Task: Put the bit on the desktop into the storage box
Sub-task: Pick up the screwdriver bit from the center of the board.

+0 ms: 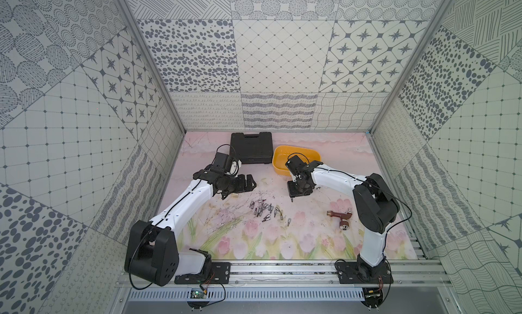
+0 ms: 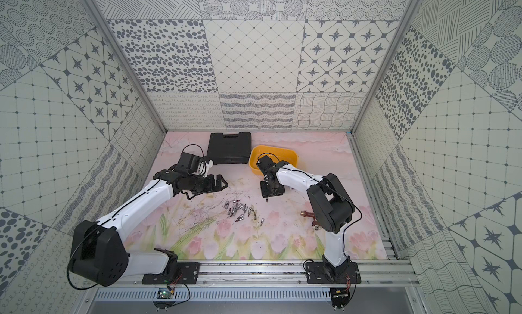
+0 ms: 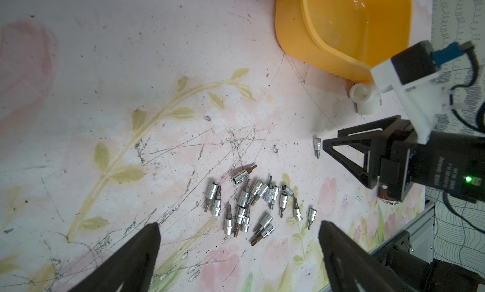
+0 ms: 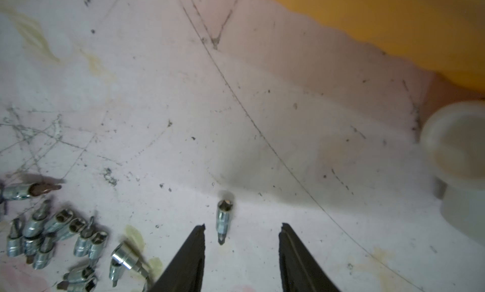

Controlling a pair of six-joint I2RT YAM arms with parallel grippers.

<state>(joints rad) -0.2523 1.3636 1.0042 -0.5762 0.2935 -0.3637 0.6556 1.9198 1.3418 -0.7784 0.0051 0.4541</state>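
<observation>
Bits [image 3: 241, 177] shiny metal; storage box [image 3: 296, 41] glossy plastic; desktop [image 3: 105, 54] scuffed, matt.

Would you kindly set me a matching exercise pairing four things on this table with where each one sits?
Things:
1. storage box
2. black case
3. lone bit
4. brown handle tool

Places:
A. lying to the robot's right of the bit pile
B. lying between the open fingers of the right gripper
C. closed, at the back edge of the table
D. lidless, just behind the right gripper

Pairs: 1-D, 2-C, 3-B, 4-A
</observation>
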